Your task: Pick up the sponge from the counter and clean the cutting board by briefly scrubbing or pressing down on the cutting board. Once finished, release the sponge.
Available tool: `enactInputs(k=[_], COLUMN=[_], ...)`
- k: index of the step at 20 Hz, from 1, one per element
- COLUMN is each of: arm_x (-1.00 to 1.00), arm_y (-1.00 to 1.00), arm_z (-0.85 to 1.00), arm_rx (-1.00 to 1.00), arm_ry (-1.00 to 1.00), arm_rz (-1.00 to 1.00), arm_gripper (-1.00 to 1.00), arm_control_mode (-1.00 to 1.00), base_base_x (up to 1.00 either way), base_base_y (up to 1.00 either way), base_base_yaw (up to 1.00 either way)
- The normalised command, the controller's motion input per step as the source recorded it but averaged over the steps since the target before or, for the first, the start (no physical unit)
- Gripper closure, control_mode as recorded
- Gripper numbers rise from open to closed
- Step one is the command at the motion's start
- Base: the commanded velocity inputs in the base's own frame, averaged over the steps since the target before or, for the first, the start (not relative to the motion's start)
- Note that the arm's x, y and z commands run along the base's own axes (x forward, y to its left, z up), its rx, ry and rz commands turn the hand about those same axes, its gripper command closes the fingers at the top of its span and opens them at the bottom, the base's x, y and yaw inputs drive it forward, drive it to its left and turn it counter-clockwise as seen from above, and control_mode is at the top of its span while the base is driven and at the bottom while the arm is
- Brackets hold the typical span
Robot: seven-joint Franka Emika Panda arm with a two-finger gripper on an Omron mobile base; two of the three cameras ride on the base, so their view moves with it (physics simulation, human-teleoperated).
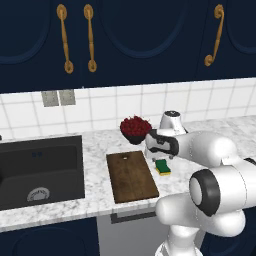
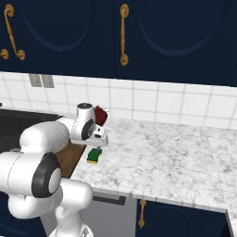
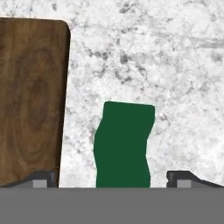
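On the marble counter (image 3: pixel 175 65) the sponge (image 3: pixel 124 144) lies just right of the board (image 3: pixel 30 100), directly under the gripper (image 3: pixel 113 178), whose 2 fingertips (image 3: pixel 43 178) stand wide apart, straddling its short width, its long axis running between them.

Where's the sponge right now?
The sponge lies on the counter just right of the cutting board, apart from it, in front of the bowl of red fruit, under the open gripper.
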Motion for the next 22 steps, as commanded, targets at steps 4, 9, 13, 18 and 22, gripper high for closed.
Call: enactInputs(k=[4,9,13,18,22], arm_x=[0.24,0.02,0.00,0.00,0.00], arm_y=[0.00,-0.04,-0.02,0.00,0.00], arm_z=[-0.50,-0.33,-0.12,-0.32,-0.21], arm_rx=[0.00,0.00,0.00,0.00,0.00], arm_ry=[0.01,0.00,0.00,0.00,-0.01], arm_rz=[0.00,0.00,0.00,0.00,0.00], arm_gripper=[-1.00,-1.00,-1.00,-1.00,-1.00], arm_control_mode=[-1.00,-1.00,-1.00,-1.00,-1.00], base_base_x=[0.00,0.00,0.00,0.00,0.00], base_base_y=[0.00,0.00,0.00,0.00,0.00], base_base_yaw=[0.00,0.00,0.00,0.00,0.00])
